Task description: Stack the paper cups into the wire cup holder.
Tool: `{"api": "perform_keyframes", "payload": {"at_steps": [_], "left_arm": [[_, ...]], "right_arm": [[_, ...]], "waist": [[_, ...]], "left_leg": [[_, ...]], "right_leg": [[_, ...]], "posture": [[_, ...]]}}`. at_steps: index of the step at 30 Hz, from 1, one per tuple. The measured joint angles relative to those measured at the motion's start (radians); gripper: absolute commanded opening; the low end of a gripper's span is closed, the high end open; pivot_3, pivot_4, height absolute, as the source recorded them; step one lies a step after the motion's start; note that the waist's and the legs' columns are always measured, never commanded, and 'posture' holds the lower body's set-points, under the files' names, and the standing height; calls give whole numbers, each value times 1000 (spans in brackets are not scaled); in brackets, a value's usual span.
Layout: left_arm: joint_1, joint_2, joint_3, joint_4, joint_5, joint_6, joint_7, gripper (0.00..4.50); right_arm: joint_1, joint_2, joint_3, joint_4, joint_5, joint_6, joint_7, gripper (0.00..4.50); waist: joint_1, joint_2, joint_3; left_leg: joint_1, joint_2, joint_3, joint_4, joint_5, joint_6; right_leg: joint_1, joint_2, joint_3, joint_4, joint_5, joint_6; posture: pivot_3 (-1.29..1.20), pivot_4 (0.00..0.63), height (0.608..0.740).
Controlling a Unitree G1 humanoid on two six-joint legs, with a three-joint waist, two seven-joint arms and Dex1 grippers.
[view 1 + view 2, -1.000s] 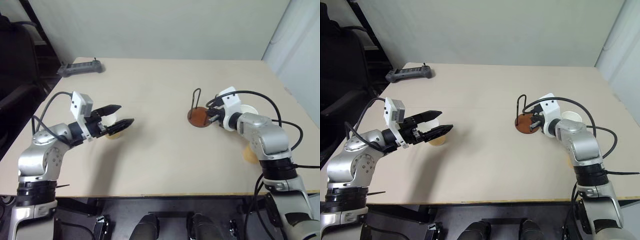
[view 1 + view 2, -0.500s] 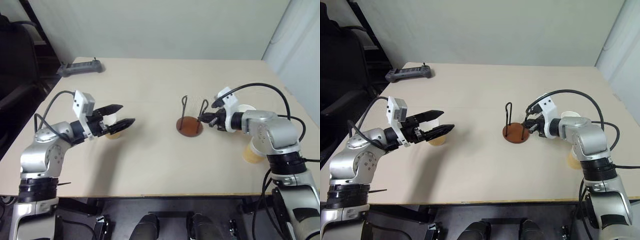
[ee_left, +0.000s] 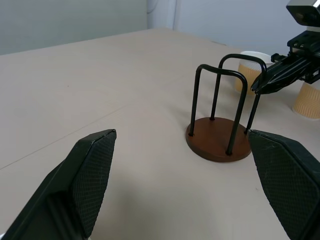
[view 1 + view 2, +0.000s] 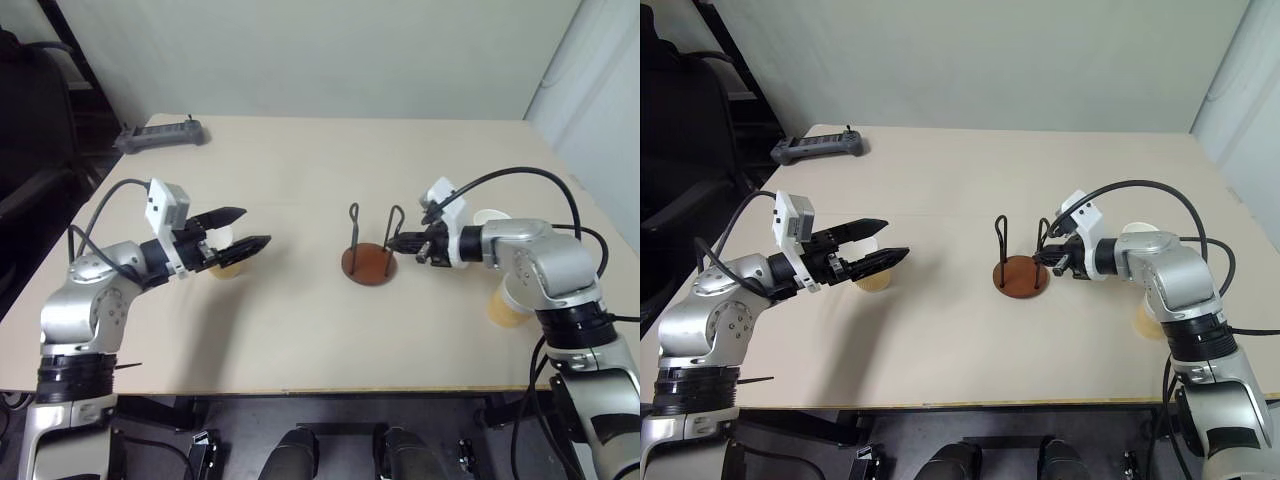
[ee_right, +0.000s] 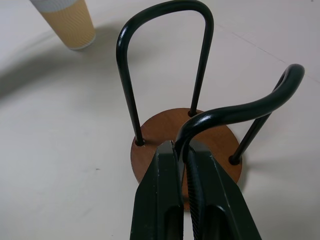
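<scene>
mid-table, right claw [image 5: 184, 150] pinching wire cup holder [image 4: 368, 262] loop; left claw [image 4: 240, 229] spread, paper cup [image 4: 226, 255] behind.

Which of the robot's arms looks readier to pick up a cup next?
The left. Its pincer is open right beside a paper cup, while the right pincer is shut on a wire loop of the wire cup holder.

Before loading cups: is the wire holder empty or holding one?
Empty: the wire cup holder has a bare base between its loops; right gripper pinches one loop.
</scene>
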Motion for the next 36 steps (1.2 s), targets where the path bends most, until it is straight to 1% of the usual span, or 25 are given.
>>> {"api": "perform_keyframes", "payload": {"at_steps": [12, 14, 15, 16, 20, 23, 28, 32, 36], "left_arm": [[-3, 0, -1, 0, 1, 1, 1, 4500], [-3, 0, -1, 0, 1, 1, 1, 4500], [-3, 0, -1, 0, 1, 1, 1, 4500], [-3, 0, -1, 0, 1, 1, 1, 4500], [-3, 0, -1, 0, 2, 1, 1, 4500], [-3, 0, -2, 0, 3, 1, 1, 4500], [-4, 0, -7, 1, 4, 1, 0, 4500], [-8, 0, -8, 7, 4, 0, -1, 4500], [-9, 0, -8, 9, 5, -3, -3, 4500]], "right_arm": [[25, -1, 5, -40, -1, 3, -2, 23], [27, -2, 10, -44, -1, 3, -2, 517], [28, -3, 15, -45, -1, 3, -1, 689], [29, -4, 20, -45, -1, 3, -1, 975], [35, -7, 27, -45, -1, 3, -1, 2409], [35, -10, 28, -46, -1, 3, -1, 3380], [35, -17, 29, -56, -1, 3, 1, 3380], [31, -73, 29, -61, 17, 4, 47, 3380], [-14, -149, 18, -40, 36, -19, 116, 3380]], "waist": [[0, 0, 0], [0, 0, 0], [0, 0, 0], [0, 0, 0], [0, 0, 0], [0, 0, 0], [0, 0, 0], [1, 0, 0], [1, 0, 0]], "left_leg": [[0, 0, 0, 0, 0, 0], [0, 0, 0, 0, 0, 0], [0, 0, 0, 0, 0, 0], [0, 0, 0, 0, 0, 0], [0, 0, 0, 0, 0, 0], [0, 0, 0, 0, 0, 0], [0, 0, 0, 0, 0, 0], [-1, 0, 0, 0, 0, 0], [-1, 0, 0, 0, 0, 0]], "right_leg": [[0, 0, 0, 0, 0, 0], [0, 0, 0, 0, 0, 0], [0, 0, 0, 0, 0, 0], [0, 0, 0, 0, 0, 0], [0, 0, 0, 0, 0, 0], [0, 0, 0, 0, 0, 0], [0, 0, 0, 0, 0, 0], [0, 0, 0, 0, 0, 0], [0, 0, 0, -1, 0, 0]], "posture": [[0, 150, 740], [0, 150, 740], [0, 150, 740], [0, 150, 740], [0, 150, 740], [0, 150, 740], [0, 150, 740], [0, 150, 740], [0, 150, 740]]}}
